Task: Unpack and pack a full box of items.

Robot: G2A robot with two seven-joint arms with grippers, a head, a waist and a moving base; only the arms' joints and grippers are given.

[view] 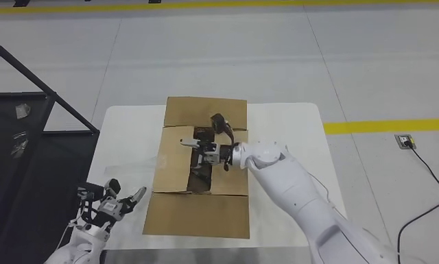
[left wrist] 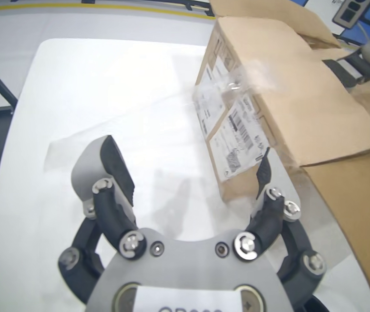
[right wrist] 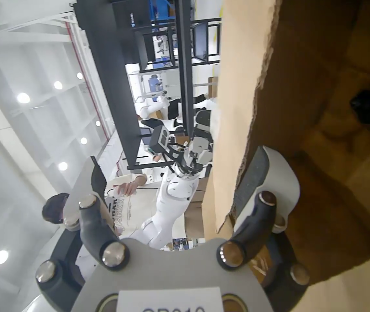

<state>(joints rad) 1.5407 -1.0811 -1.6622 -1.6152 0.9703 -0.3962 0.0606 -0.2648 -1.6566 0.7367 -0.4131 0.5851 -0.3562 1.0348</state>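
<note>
Right gripper [view: 204,154], fingers apart, straddles a flap [right wrist: 237,66] of the box [view: 195,216] (opening just beyond). Left gripper [left wrist: 185,149], also spread, hangs farther off.

There was one box [view: 175,161] on one table [view: 288,127], and it had four flaps [view: 206,111]: one towards the table's far edge, one towards its near edge and two over the opening. There were two grippers, the left gripper [left wrist: 186,147] and the right gripper [right wrist: 177,159], each with two fingers [left wrist: 116,163]. One dark item [right wrist: 365,107] lay inside the box, and at least two white labels [left wrist: 237,144] were on its side.
</note>
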